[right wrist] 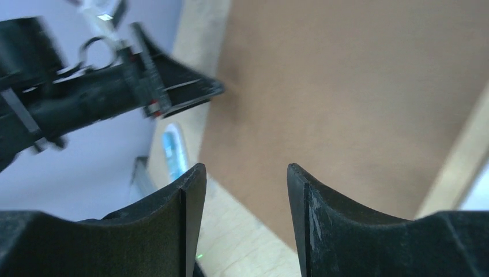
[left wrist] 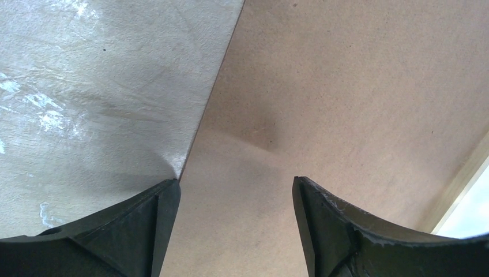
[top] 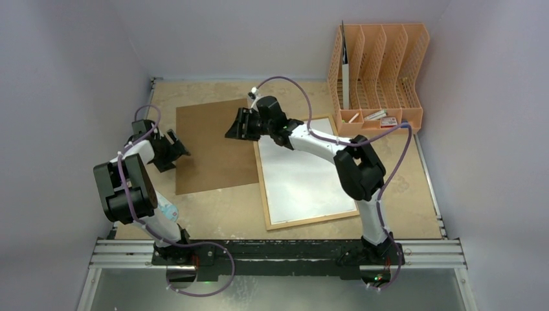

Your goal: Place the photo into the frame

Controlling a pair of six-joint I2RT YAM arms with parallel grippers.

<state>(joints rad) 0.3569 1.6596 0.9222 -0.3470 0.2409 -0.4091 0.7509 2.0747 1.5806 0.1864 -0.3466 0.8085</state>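
Nearest the bases, a small bluish patch (top: 169, 210) sits by the left arm's lower link, too small to tell what it is. The photo can't be made out in any view: not on the bare table (top: 213, 214), not in either hand.

Next out, right of centre, the frame (top: 314, 219) lies flat w/ its white inside up. Its long axis runs near-to-far, far end leaning a bit left. The right forearm crosses above its far-left part.

Left of it is the back board (top: 213, 149), off the frame and flat on the table. Its right edge is at the frame's left rail; touching or overlapping, can't tell.

The left gripper (top: 181, 148) is at the board's left edge, jaws wide, nothing between. In the wrist view that edge runs up from beside one finger, w/ the gap and the other finger over board.

Further out, the right gripper (top: 231, 126) hangs over the board's far-right part, just beside the frame's far-left corner. It points left, jaws apart at a middling gap, empty.

So the board lies between the two hands and the frame lies right of both, w/ the right arm nearer it. The photo prob. has to be found first.

Farthest, at the far right, stands the file organiser (top: 379, 71) w/ small bits in its tray; no photo can be picked out there.
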